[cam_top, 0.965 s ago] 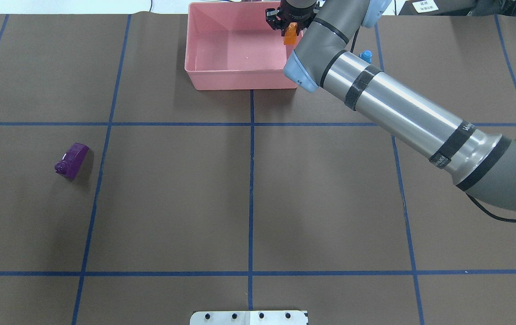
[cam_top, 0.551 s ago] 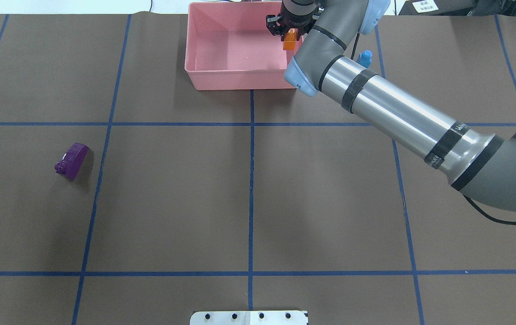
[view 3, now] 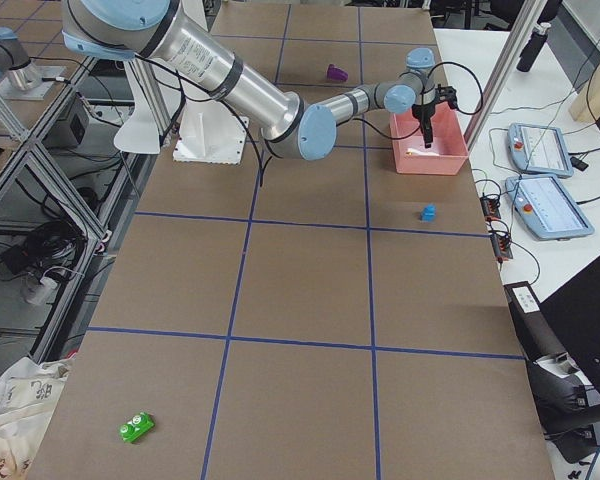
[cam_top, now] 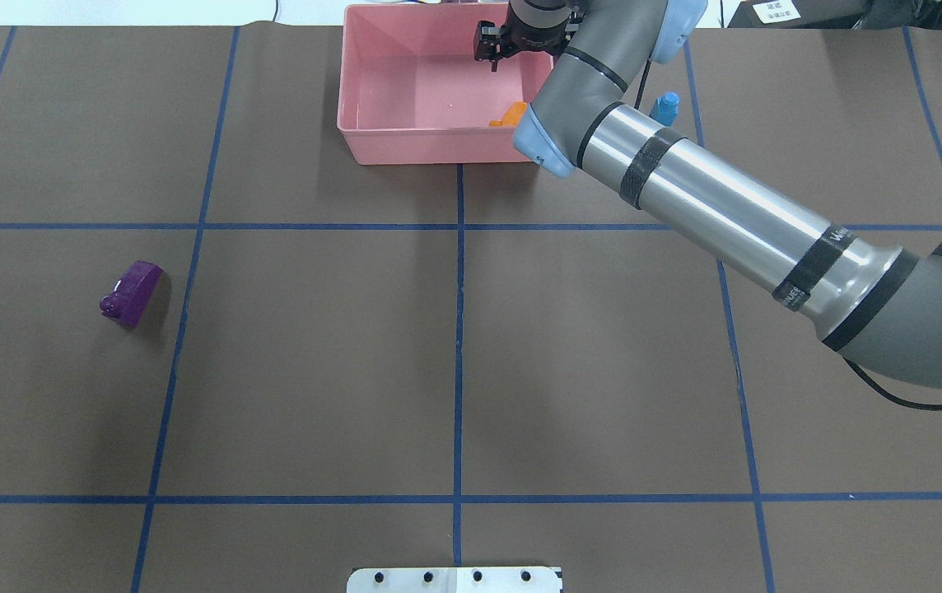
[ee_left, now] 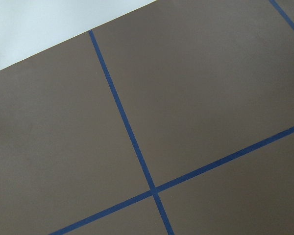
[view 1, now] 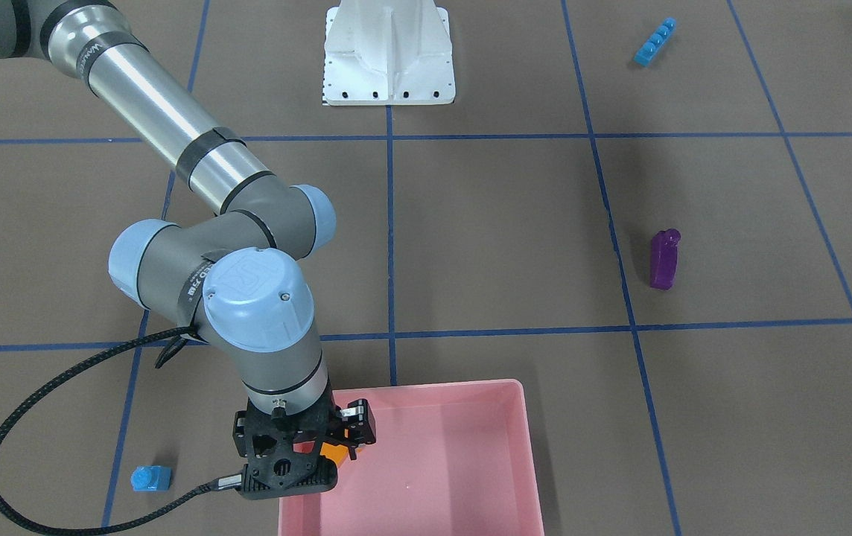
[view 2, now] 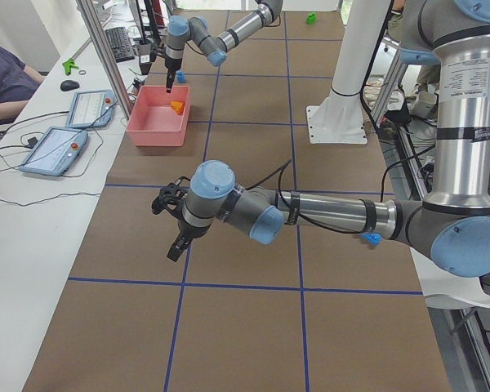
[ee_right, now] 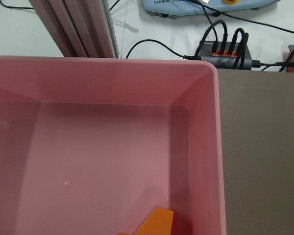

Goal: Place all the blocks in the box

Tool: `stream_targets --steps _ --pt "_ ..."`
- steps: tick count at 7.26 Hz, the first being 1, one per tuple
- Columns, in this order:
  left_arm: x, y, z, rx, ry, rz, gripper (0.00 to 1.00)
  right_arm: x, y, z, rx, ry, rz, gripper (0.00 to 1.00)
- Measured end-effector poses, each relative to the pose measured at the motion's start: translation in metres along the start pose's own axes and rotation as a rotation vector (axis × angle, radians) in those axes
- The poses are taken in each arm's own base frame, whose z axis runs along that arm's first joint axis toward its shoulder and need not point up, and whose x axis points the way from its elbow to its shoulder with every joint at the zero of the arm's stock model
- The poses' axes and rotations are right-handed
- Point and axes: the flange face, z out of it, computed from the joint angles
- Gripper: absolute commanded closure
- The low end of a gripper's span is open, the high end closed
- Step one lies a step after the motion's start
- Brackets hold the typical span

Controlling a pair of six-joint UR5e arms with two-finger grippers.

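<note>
Above the far right part of the box [cam_top: 430, 154] hangs the right gripper [cam_top: 518, 51], pointing down. Its two fingers stand wide apart and nothing is between them. Below it the orange block [cam_top: 510, 114] lies free on the pink floor of the box, close to the wall on the robot's right side; the wrist of the right arm hides a part of it in the overhead view. The right wrist camera shows only one orange corner at the bottom edge, just beside that wall.

All the other blocks are on the brown table [cam_top: 314, 371], outside the box. The small blue block [cam_top: 666, 105] stands near the box, on its right side. The purple block [cam_top: 132, 292] lies well apart, on the robot's left half. The long blue bar [view 1: 654, 42] is also on the left half, closer to the white robot base [view 1: 389, 56]. The green block [view 3: 136, 428] lies far away, at the table end on the robot's right.

The left gripper [view 2: 174, 245] hovers high over bare table, and I cannot tell whether its fingers are wide or narrow.
</note>
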Motion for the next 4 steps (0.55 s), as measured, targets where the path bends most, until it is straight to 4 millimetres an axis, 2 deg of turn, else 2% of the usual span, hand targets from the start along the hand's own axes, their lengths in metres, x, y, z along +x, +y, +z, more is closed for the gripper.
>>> stream_targets --steps 1,2,3,4 --pt "0.007 -0.004 0.0 0.017 0.011 -0.031 0.0 0.003 0.004 -0.023 -0.021 0.021 -0.004 0.01" --pt "0.023 -0.01 0.005 0.047 0.045 -0.064 0.0 0.023 0.019 -0.042 -0.039 0.025 -0.021 0.01" --pt "0.05 -0.018 0.015 0.069 0.108 -0.097 0.0 0.064 0.04 -0.052 -0.051 0.012 -0.044 0.01" --pt "0.081 -0.022 0.03 0.071 0.171 -0.145 0.0 0.116 0.064 -0.06 -0.062 -0.004 -0.074 0.01"
